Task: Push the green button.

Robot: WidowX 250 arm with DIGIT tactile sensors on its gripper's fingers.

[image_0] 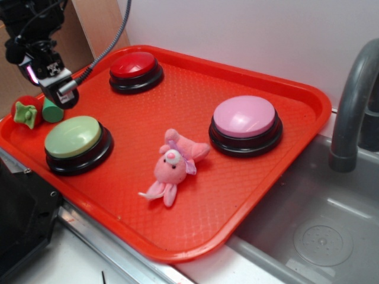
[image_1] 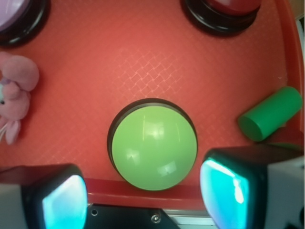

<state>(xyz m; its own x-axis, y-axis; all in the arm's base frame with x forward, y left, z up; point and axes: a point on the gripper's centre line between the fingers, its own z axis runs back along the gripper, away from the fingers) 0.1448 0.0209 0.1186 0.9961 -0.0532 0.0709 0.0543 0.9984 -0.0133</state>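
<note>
Green button (image_1: 152,145) sits at the tray's (image_0: 195,195) near-left corner, untouched. Hand (image_1: 143,200) hovers above it with fingers (image_1: 64,202) spread, holding nothing. In the wrist view the dome sits between the pads, a bit forward. Suggest pressing the fingers together first, then coming straight down on the dome's centre. Watch the green cylinder (image_1: 270,113) and strawberry toy (image_0: 25,112) just beside it. Red button (image_0: 135,66), pink button (image_0: 244,117), plush bunny (image_0: 173,164) are well apart. Sink (image_0: 320,236) lies right of the tray.
</note>
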